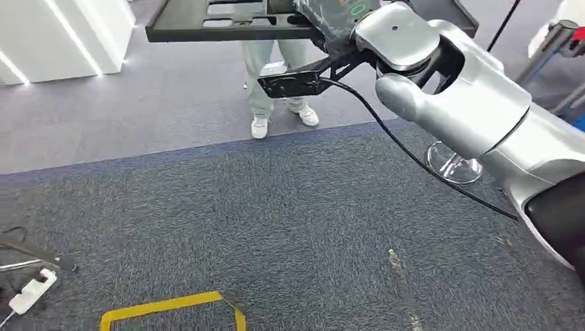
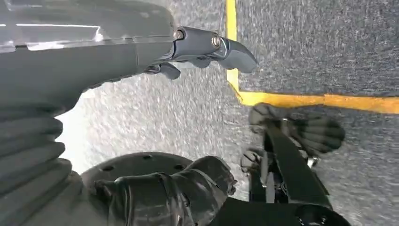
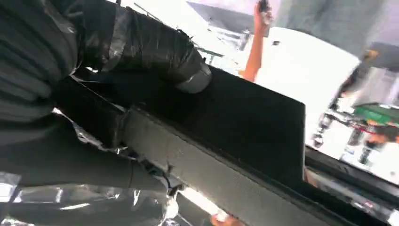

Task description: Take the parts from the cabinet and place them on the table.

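Head view: right hand [image 1: 331,27] fingers grip black tray part [image 1: 207,21] by one edge; walking jolts could tip it. Left hand [image 2: 141,52] empty, fingers apart.

Right robot hand [image 3: 141,52] clamped on something; left robot hand [image 2: 207,47] hanging, fingers loose.

You won't find any legible text, number or brand in these views. The one candidate is a small green oval mark [image 1: 357,9] on the dark wrapped cover of the right robot hand [image 1: 331,21] at the top of the head view, and its characters are too small and blurred for you to read. The yellow tape [image 1: 172,307] on the carpet is a plain line with no lettering on it
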You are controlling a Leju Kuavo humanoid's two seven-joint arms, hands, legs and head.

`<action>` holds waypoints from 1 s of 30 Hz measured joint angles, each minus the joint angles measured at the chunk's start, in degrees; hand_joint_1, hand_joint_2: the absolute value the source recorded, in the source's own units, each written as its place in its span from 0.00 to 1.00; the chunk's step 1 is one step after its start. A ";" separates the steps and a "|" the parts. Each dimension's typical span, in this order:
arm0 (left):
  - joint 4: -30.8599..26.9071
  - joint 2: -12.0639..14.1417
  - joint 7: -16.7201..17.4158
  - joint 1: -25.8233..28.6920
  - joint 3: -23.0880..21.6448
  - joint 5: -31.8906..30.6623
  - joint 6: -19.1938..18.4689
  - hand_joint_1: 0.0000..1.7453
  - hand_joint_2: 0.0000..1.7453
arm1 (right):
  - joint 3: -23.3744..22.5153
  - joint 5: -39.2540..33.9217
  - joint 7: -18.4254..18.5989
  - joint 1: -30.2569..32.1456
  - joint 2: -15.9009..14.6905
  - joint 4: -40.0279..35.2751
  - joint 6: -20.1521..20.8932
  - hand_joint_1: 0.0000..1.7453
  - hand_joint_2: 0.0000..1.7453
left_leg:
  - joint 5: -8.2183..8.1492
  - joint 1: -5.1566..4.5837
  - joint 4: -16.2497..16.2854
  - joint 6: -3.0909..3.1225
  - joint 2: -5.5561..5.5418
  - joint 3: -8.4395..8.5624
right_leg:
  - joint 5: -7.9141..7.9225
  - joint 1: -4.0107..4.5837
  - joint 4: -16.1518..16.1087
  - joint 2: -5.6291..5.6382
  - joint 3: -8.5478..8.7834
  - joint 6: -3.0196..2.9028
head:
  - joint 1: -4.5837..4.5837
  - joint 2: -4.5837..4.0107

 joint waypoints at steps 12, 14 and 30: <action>0.00 0.00 0.92 -0.17 -0.02 -0.44 1.18 0.00 1.00 | 0.00 -0.83 -0.33 -0.82 -0.85 1.09 -0.55 1.00 1.00 | 6.16 -0.75 -17.90 3.70 0.41 9.83 | -6.97 0.32 9.98 2.30 -3.52 2.25 | 0.66 0.00; 0.00 0.02 1.16 -0.31 -0.07 -0.44 1.18 0.00 1.00 | -0.02 -1.14 -0.68 -0.25 -0.92 1.38 -0.55 1.00 1.00 | 6.18 -0.68 -17.84 3.77 -1.34 9.81 | -9.14 0.00 17.39 2.78 -7.37 2.70 | 0.61 0.00; 0.00 -0.09 1.36 -0.18 -0.61 -0.68 1.18 0.00 1.00 | -0.02 -1.20 -1.81 -0.30 -0.02 3.21 -1.46 1.00 1.00 | -0.27 0.35 0.84 0.47 -0.22 -0.88 | -0.66 -0.35 1.50 1.15 -0.71 1.01 | -0.46 0.00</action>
